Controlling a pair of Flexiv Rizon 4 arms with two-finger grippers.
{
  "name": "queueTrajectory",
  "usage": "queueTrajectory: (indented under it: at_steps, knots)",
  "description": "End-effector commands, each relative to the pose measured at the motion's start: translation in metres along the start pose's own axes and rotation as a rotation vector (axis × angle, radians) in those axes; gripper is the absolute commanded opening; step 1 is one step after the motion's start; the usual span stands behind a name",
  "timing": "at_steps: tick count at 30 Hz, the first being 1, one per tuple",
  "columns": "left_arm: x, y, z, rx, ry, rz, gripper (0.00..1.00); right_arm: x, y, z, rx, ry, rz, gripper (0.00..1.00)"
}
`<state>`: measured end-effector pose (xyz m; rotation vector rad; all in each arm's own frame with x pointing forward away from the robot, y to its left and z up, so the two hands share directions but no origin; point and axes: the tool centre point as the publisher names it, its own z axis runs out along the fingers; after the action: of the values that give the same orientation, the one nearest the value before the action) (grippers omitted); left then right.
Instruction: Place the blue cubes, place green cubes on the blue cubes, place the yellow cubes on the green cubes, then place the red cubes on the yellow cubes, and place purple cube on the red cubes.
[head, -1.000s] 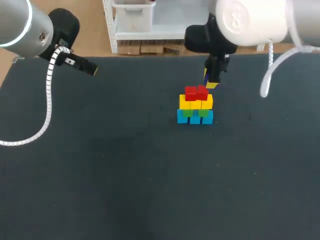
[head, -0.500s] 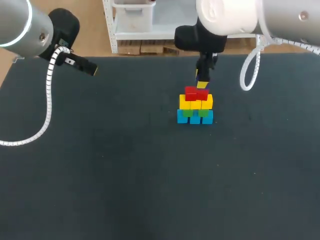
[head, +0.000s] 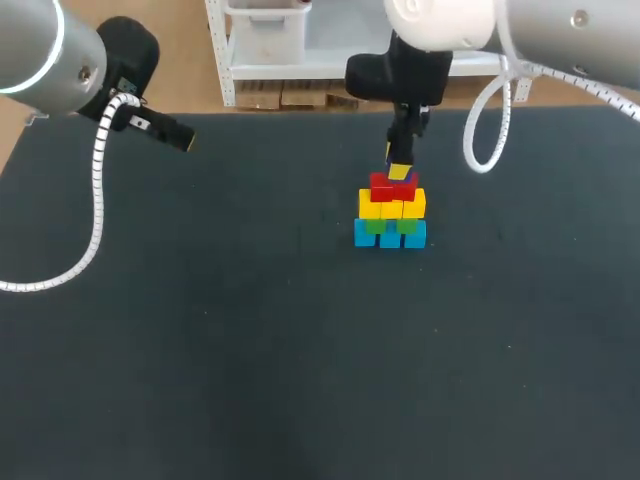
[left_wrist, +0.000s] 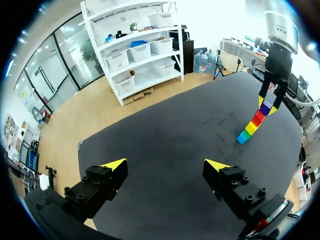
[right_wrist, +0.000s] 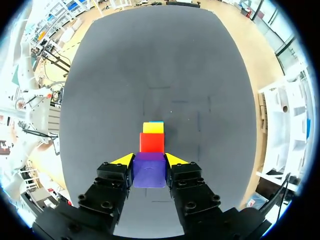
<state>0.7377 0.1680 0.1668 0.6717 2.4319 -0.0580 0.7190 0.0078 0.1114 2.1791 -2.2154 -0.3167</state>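
Note:
A stepped stack of cubes stands on the dark table: blue cubes (head: 390, 235) at the base, green cubes (head: 374, 227) on them, yellow cubes (head: 391, 208) above, red cubes (head: 391, 187) on top. My right gripper (head: 400, 171) hangs just above the red cubes, shut on a purple cube (right_wrist: 149, 170), which sits between its yellow-tipped fingers right over the red cube (right_wrist: 151, 142). My left gripper (left_wrist: 165, 168) stays far off at the table's back left, open and holding nothing; its view shows the stack (left_wrist: 253, 123) in the distance.
The dark table (head: 250, 340) carries nothing else. My left arm (head: 130, 100) hovers over the back left corner with its white cable looping down the left side.
My right gripper has carried the purple cube leftward and now holds it over the red cubes. The left arm has stayed still.

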Motion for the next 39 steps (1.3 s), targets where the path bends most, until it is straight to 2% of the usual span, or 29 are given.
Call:
queueTrajectory:
  at_steps: [1, 16, 22, 26, 27, 29, 33, 39]
  knots:
    - [-0.0007, 0.0014, 0.0008, 0.005, 0.000, 0.002, 1.00, -0.0043, -0.0055, 0.0005, -0.015, 0.002, -0.001, 0.00]
    - [-0.0007, 0.0014, 0.0008, 0.005, 0.000, 0.002, 1.00, -0.0065, -0.0068, 0.0036, -0.014, 0.018, -0.005, 0.00]
    - [-0.0007, 0.0014, 0.0008, 0.005, 0.000, 0.002, 1.00, -0.0050, -0.0069, 0.0046, -0.011, 0.024, -0.003, 0.04]
    - [-0.0007, 0.0014, 0.0008, 0.005, 0.000, 0.002, 1.00, -0.0033, -0.0062, 0.0040, -0.012, 0.024, -0.001, 0.10]
    - [-0.0007, 0.0014, 0.0008, 0.005, 0.000, 0.002, 1.00, -0.0028, -0.0059, 0.0039, -0.014, 0.024, -0.001, 0.13]
    - [-0.0007, 0.0014, 0.0008, 0.005, 0.000, 0.002, 1.00, -0.0016, -0.0054, 0.0040, -0.017, 0.024, 0.002, 0.24]
    - [-0.0007, 0.0014, 0.0008, 0.005, 0.000, 0.002, 1.00, -0.0004, -0.0023, 0.0035, -0.022, 0.025, 0.002, 0.34]
    - [-0.0007, 0.0014, 0.0008, 0.005, 0.000, 0.002, 1.00, -0.0002, -0.0008, 0.0032, -0.022, 0.027, 0.007, 0.42]
